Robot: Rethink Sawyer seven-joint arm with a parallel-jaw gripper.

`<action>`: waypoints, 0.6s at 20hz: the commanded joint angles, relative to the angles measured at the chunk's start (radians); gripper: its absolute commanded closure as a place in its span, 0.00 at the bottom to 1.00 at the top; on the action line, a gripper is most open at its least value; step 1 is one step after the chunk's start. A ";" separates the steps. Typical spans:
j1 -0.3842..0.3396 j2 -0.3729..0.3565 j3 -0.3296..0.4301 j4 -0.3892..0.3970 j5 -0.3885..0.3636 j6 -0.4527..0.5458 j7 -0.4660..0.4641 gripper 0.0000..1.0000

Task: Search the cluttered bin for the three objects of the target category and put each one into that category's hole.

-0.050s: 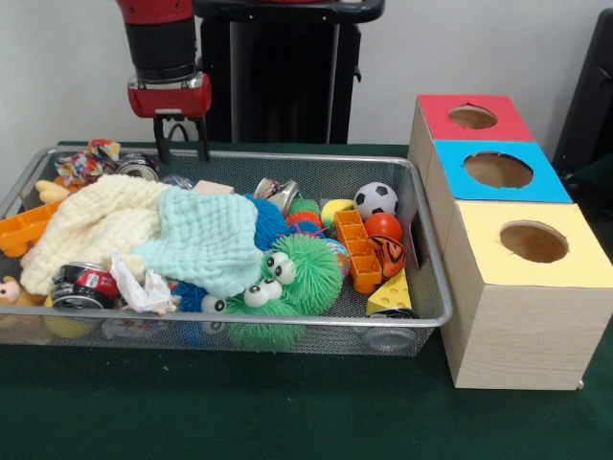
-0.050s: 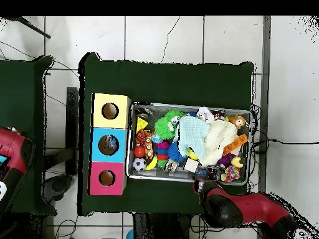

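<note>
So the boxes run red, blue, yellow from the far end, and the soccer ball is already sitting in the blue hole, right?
Not quite. The box order is right, but the front view shows the soccer ball still in the wire bin, near its box-side end. The blue box shows something in its hole.

Dark green table cover [image 1: 239, 412], white tiled floor [image 2: 187, 37], black cables [image 2: 277, 142] beside the table

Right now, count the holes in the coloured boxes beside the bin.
3, one per box top: red box hole farthest back, blue box hole in the middle, yellow box hole nearest the camera. None look hidden.
</note>
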 commanded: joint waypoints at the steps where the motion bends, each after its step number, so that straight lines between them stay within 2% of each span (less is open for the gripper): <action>1: 0.013 0.059 0.006 -0.050 -0.058 0.027 -0.051 0.00; 9: 0.017 0.068 0.002 -0.057 -0.067 0.017 -0.051 0.00; 12: -0.006 0.072 0.022 -0.055 -0.071 0.031 -0.085 0.00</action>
